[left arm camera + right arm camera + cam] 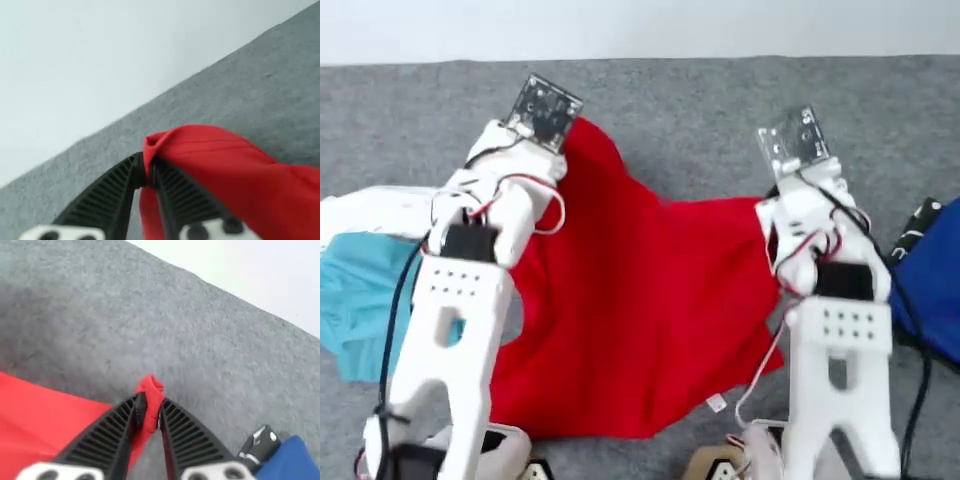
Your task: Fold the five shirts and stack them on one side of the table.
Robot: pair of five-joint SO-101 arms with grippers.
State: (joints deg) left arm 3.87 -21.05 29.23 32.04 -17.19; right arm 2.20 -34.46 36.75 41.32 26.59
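Two corners of the red shirt (640, 300) are held, one by each arm. The left fingers (142, 172) are clenched on a bunched corner of the cloth, which is lifted above the grey bench (720, 100) on the side of its far edge. From there the fabric hangs down to the surface. The right fingers (143, 407) are also pressed together. They pinch a small tip of the shirt's other far corner, also lifted above the bench. The rest of the red shirt lies spread and wrinkled in the middle of the bench, and its near hem comes close to the near edge. At the left edge lies a teal shirt (355, 295), and touching it on the far side is a white shirt (370, 210). At the right edge lies a blue shirt (935, 280), with a small black object (918, 222) just beside it toward the far edge.
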